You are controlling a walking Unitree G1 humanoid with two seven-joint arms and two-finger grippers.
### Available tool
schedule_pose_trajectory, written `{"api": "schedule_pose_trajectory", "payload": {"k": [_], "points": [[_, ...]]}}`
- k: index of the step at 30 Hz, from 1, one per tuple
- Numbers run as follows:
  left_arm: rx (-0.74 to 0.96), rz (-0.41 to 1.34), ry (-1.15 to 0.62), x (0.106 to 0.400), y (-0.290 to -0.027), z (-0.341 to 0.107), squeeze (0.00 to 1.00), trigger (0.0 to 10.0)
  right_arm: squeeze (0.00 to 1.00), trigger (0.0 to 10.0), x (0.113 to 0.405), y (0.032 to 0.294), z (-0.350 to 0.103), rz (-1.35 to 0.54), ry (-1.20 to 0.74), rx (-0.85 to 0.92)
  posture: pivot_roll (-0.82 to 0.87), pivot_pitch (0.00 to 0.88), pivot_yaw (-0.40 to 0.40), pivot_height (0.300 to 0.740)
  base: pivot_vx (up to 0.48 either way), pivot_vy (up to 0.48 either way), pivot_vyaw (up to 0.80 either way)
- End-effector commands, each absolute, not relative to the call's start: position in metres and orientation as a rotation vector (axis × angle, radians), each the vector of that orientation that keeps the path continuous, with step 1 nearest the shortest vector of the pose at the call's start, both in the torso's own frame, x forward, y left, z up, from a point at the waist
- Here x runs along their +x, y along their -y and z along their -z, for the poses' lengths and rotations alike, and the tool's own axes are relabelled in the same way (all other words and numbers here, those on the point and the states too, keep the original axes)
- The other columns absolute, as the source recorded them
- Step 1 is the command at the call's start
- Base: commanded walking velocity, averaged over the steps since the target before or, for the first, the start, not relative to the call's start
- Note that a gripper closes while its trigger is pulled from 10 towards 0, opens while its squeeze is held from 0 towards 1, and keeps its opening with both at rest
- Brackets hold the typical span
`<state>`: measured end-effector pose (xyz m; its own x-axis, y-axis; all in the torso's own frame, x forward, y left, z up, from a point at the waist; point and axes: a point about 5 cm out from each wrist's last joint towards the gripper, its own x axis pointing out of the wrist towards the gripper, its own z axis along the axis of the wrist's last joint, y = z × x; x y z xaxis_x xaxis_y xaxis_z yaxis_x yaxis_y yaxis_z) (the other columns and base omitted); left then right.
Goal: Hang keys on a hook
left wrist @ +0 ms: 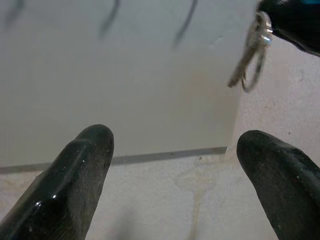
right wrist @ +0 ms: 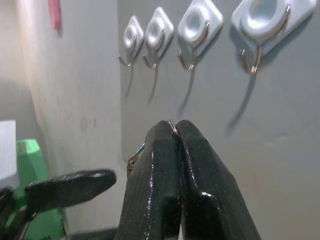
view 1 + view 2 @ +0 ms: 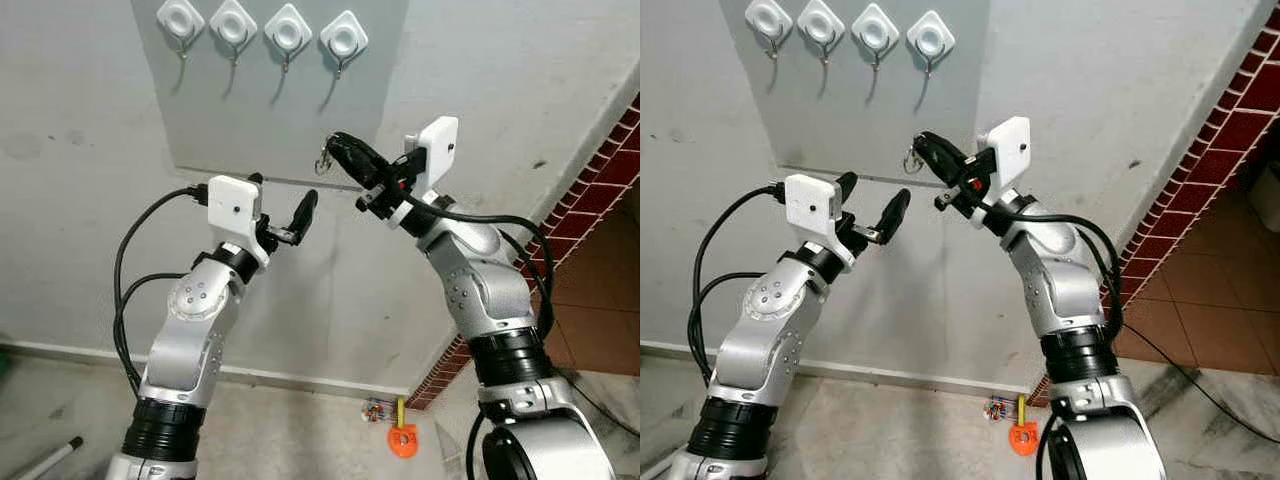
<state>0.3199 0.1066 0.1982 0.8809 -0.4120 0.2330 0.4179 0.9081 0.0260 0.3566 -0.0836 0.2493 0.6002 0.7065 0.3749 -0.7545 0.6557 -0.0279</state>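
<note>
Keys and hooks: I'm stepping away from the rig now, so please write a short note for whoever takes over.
Right gripper: shut on the keys, raised near the wall, below the rightmost hook; the key ring dangles from the fingertips.
Left gripper: open, holding nothing, raised beside and lower than the right one.
Hooks: four white hooks in a row on the grey panel, all bare.
Done: keys picked up and brought near the panel.
Left: lift the ring onto a hook, probably the rightmost, then release.
</note>
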Motion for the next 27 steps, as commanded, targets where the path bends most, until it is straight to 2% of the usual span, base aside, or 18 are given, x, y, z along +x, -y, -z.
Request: {"api": "schedule_pose_trajectory", "payload": {"k": [1,15,27], "points": [[-0.012,0.449,0.272,0.319,-0.104,-0.209,0.0,10.0,0.0,10.0,0.36,0.084,-0.263,-0.84,0.424,0.158,0.0,0.076,-0.052,0.74,0.0,0.0,0.0],[-0.018,0.448,0.274,0.319,-0.103,-0.211,0.0,10.0,0.0,10.0,0.377,0.091,-0.279,-0.738,0.48,0.185,0.0,0.077,-0.051,0.74,0.0,0.0,0.0],[-0.024,0.448,0.271,0.319,-0.102,-0.21,0.0,10.0,0.0,10.0,0.384,0.092,-0.294,-0.741,0.523,0.196,0.01,0.08,-0.055,0.74,0.0,0.0,0.0]]}}
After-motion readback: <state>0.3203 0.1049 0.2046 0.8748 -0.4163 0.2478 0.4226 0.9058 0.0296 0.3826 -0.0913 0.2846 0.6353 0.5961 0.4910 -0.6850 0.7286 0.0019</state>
